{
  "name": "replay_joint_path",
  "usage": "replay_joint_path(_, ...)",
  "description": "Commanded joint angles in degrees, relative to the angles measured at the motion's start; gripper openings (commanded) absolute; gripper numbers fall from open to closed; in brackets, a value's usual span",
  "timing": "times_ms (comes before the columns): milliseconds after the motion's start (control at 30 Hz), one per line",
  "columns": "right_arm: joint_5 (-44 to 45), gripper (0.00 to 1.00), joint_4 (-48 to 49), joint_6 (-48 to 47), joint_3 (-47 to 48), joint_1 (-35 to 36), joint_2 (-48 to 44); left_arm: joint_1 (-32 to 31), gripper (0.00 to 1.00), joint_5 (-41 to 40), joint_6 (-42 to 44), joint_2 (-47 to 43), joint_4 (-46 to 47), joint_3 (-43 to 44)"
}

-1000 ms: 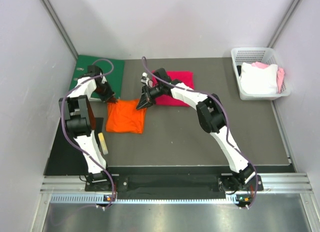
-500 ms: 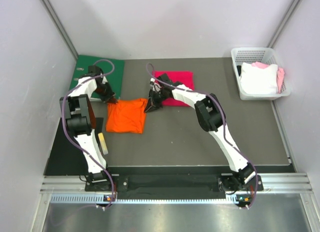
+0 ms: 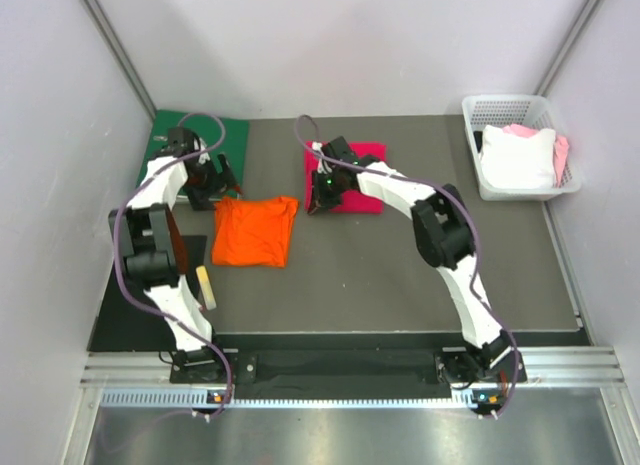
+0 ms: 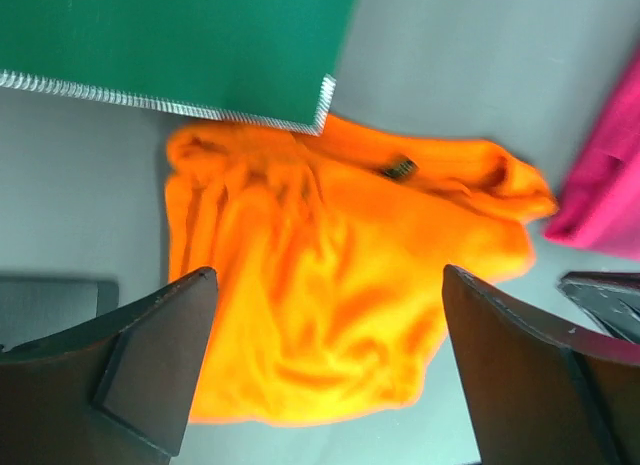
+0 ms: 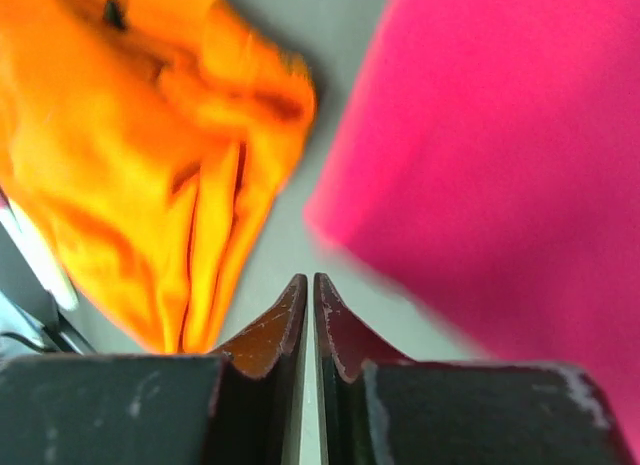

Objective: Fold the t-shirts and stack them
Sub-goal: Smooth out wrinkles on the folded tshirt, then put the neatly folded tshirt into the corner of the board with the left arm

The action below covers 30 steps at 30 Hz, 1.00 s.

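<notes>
orange tee: bright orange soft cloth t-shirt [image 3: 255,232] lies flat on the grey table [image 3: 380,275], left of centre, just near-side of the green ring binder [image 3: 236,145]; folded to a rumpled near-square.
orange axis: slightly longer left-right. A small dark tag [image 4: 400,168] sits by the far edge, so that end faces the binder.
crimson tee: crimson-pink folded cloth t-shirt [image 3: 368,155] lies farther back and right of the orange one, a strip of table between them. Long side runs left-right; partly under the R arm.
L claw: left gripper [image 3: 214,184] has jaws spread wide, nothing between them, above the orange tee's far-left corner.
R claw: right gripper [image 3: 321,196] is pinched to a hairline slit, holding nothing, at the crimson tee's left edge.
vs 1 s ago: both claws gripped the orange tee's far corners, R corner lifted; now it is dropped and flat, L is let go, R has shifted right.
far right: white plastic basket [image 3: 470,120] w/ white and pale pink cloth.
</notes>
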Motion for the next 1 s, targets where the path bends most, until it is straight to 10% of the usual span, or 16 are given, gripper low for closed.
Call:
replay_joint_path(0, 7.5, 0.09, 5.8, -3.9, -6.3, -1.4, -16.1, 0.0, 0.99, 1.5, -0.6, -11.1, 4.7, -3.4)
replay_joint_path(533, 8.8, 0.41, 11.3, -0.5, -26.6, -19.5, -25.0, -16.3, 0.99, 14.3, -10.8, 9.3, 17.6, 14.3)
replay_joint_path(967, 6.5, 0.55, 15.4, 2.9, -29.4, -20.0, -22.8, -21.2, 0.99, 12.6, -11.4, 25.1, 17.4, 25.2)
